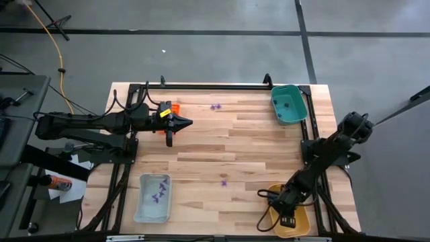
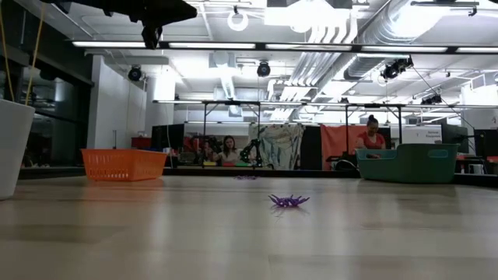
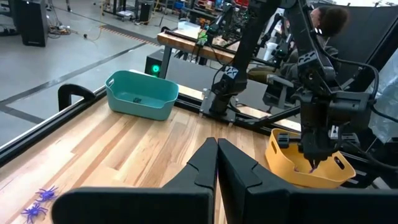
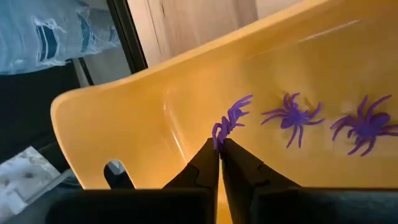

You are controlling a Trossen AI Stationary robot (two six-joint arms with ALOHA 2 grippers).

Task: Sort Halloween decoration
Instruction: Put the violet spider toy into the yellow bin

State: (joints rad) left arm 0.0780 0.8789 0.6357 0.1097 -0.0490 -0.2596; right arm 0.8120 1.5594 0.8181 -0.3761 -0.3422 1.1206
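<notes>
A pale wooden table (image 1: 222,148) with a black frame stands on a grey workshop floor. At the left, the left gripper (image 1: 169,140) waits above the boards, fingers pressed together on nothing; nearer the front sits a pale blue tray (image 1: 153,198) with purple spiders inside. Loose purple spiders lie mid-table (image 1: 224,181) and by the far edge (image 1: 215,106), short of the teal tray (image 1: 289,104). At the right, the right gripper (image 4: 219,144) hangs inside the yellow tray (image 4: 143,124), pinching a purple spider (image 4: 231,118) beside two already dropped. This looks like the drop-off step; next the fingers need to part. The arm hides most of that tray from above.
</notes>
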